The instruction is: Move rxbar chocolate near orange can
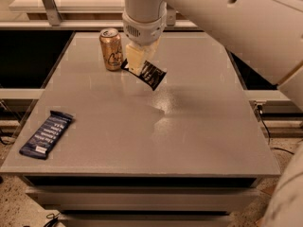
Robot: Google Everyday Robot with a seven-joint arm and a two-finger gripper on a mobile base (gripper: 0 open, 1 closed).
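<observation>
The rxbar chocolate (151, 74) is a flat black wrapper with white text, held tilted in the air above the table. My gripper (136, 63) is shut on its upper left end, just right of the orange can (111, 49). The orange can stands upright at the table's back left, golden-orange with a silver top. The bar's left end sticks out to the left of my cream fingers (134, 56). The bar hangs close to the can without touching it.
A dark blue bar wrapper (47, 134) with white text lies near the front left edge of the grey table (189, 136). My white arm (236, 22) stretches across the upper right. Shelving and a metal frame stand behind the table.
</observation>
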